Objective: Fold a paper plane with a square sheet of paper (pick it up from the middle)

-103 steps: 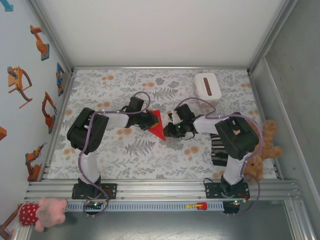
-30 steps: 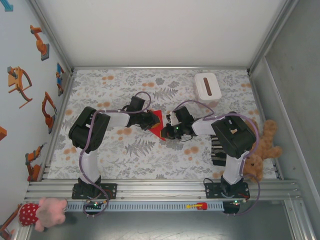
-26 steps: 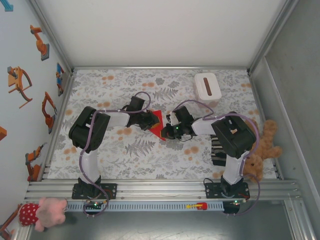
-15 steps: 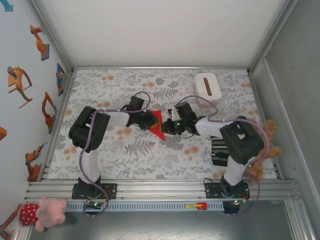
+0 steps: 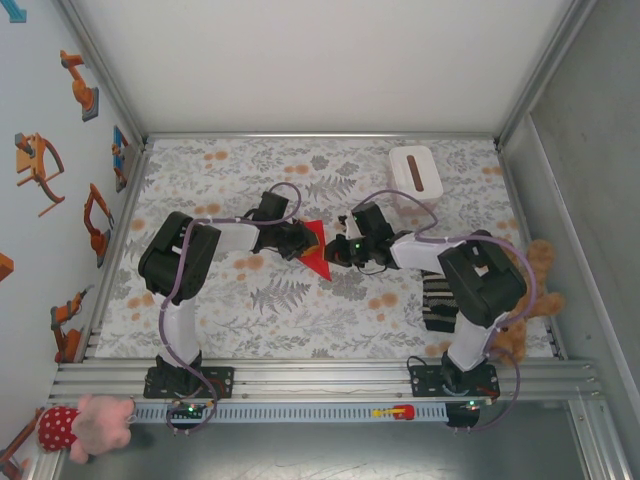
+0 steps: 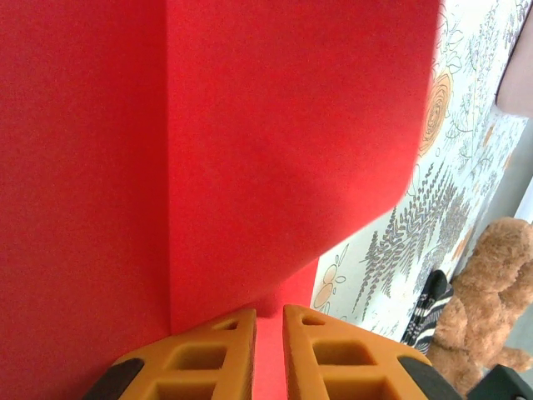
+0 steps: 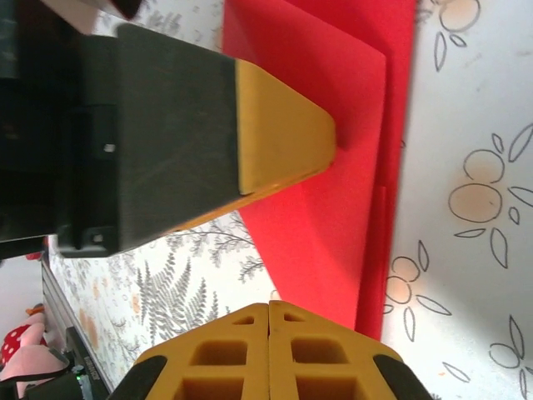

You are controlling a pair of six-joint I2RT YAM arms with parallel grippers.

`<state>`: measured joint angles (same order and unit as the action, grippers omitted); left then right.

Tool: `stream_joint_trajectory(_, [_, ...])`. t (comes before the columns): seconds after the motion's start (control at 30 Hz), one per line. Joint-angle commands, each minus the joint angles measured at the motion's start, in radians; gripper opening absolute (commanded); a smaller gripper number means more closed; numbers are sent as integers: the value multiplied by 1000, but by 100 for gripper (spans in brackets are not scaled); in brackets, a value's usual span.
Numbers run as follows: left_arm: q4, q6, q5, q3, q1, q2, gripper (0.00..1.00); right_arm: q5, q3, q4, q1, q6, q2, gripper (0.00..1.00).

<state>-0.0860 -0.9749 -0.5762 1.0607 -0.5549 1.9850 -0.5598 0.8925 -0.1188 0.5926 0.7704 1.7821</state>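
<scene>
Two pincers met at the square sheet of paper (image 5: 316, 248), which lay folded mid-desk (image 5: 300, 310). The left pincer (image 6: 268, 333) was narrow with its tips on the red face, its grip unclear. The right pincer (image 7: 268, 321) was closed and empty, just beside the sheet's edge. Open desk lay around, the white box (image 5: 415, 172) well apart. Since a second earlier, the right elbow had swung outward.

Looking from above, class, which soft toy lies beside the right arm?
The brown teddy, tan and furry, at the far right next to that arm. The pink toy lies in the near left corner instead.
</scene>
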Motion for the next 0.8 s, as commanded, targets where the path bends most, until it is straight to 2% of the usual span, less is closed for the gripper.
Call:
stream_joint_trajectory(0.0, [35, 26, 0, 13, 7, 28, 17, -19, 49, 35, 12, -9, 38, 5])
stream_joint_trajectory(0.27, [29, 24, -14, 17, 8, 21, 18, -26, 53, 62, 27, -19, 74, 5])
stream_joint_trajectory(0.77, [8, 33, -42, 45, 9, 17, 20, 36, 22, 132, 29, -49, 95, 3])
